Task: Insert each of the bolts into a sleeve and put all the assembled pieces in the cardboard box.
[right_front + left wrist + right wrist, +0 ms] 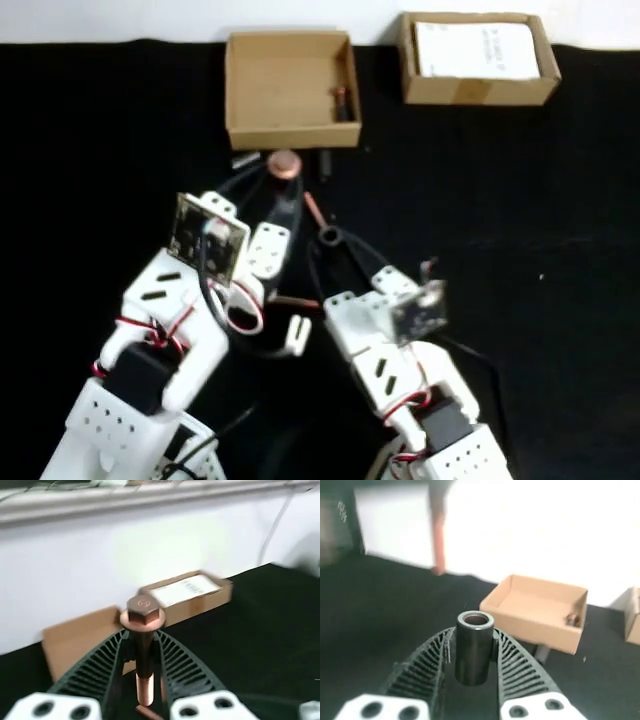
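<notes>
Currently cardboard box (280, 85) holds one assembled piece (341, 103); second box (470, 92), white sheet (475, 50).

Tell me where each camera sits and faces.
High view: fixed overhead, looking down on the table; left arm, right arm show.
Left wrist view: on the left wrist, facing along the left gripper, shut on the bolt.
Right wrist view: on the right wrist, facing along the right gripper, shut on the sleeve.
Shared: the cardboard box, high and right wrist views.
</notes>
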Available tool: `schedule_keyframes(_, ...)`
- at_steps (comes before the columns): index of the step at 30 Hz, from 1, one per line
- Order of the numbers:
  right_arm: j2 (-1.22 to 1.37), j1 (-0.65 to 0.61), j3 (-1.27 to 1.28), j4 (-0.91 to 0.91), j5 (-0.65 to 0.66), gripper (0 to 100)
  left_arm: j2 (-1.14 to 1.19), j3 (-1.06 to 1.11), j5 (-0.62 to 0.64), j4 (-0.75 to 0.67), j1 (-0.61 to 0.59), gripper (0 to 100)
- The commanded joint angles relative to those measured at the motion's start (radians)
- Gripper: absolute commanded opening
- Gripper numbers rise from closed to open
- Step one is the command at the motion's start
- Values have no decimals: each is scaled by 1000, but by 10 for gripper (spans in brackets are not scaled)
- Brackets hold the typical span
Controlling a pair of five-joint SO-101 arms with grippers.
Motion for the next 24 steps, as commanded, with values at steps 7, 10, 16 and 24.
schedule_keyframes(7, 127, -33, 127, -59, 11, 8, 53, -265, 147, 163, 105, 10)
schedule_keyframes(10, 127, -33, 127, -117, 14, 8, 117, -303, 196, 219, 108, 10)
schedule_keyframes(16, 127, -31, 127, -125, 11, 8, 153, -311, 270, 252, 117, 10)
schedule_keyframes(24, 125, -30, 127, -131, 11, 8, 154, -259, 269, 265, 116, 10)
